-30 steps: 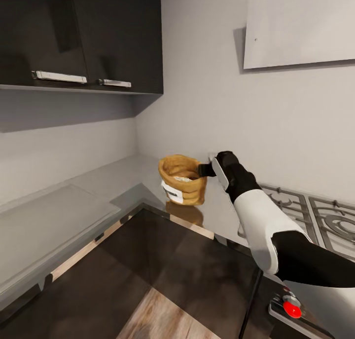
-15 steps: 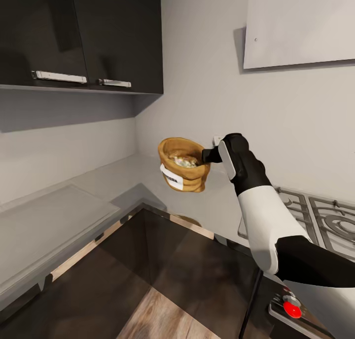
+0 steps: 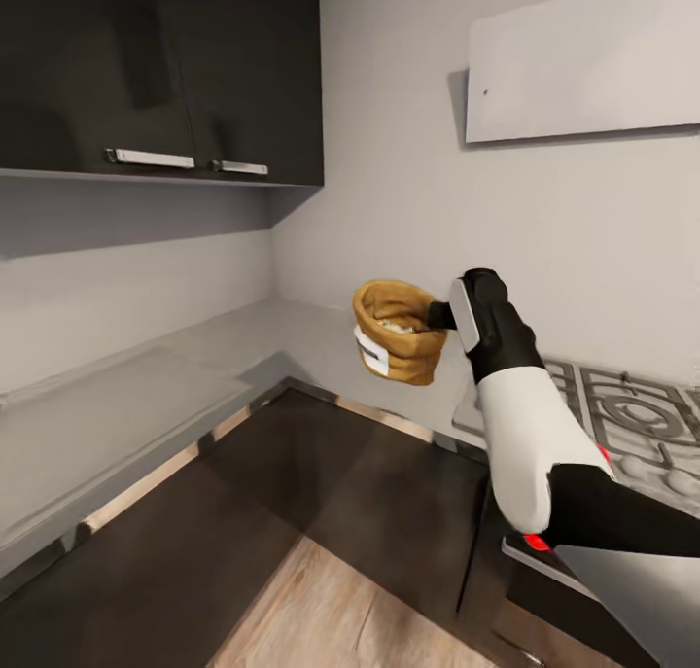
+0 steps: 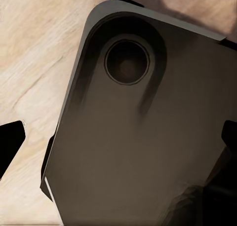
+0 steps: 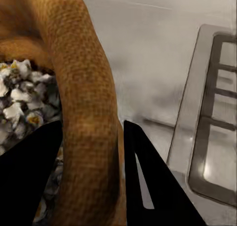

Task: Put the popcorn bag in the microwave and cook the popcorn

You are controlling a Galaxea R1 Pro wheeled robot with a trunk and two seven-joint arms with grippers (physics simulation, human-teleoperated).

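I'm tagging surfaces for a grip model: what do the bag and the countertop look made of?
The popcorn bag looks like matte tan paper or coarse cloth, with a grainy weave on its rolled rim. The countertop looks like grey brushed metal, given its soft sheen and shiny front edge.

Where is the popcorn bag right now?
Head view, centre: the popcorn bag hangs above the countertop, rim pinched by the right end effector, left of the gas hob.

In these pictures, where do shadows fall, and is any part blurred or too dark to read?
Head view: sharp; the upper cabinets throw a soft shadow on the wall below, and the countertop has a shiny front edge. Right wrist view: the popcorn bag rim is sharp, but the tool's fingers are plain black, without detail. Left wrist view: a dark grey rounded panel, shaded and hard to identify.
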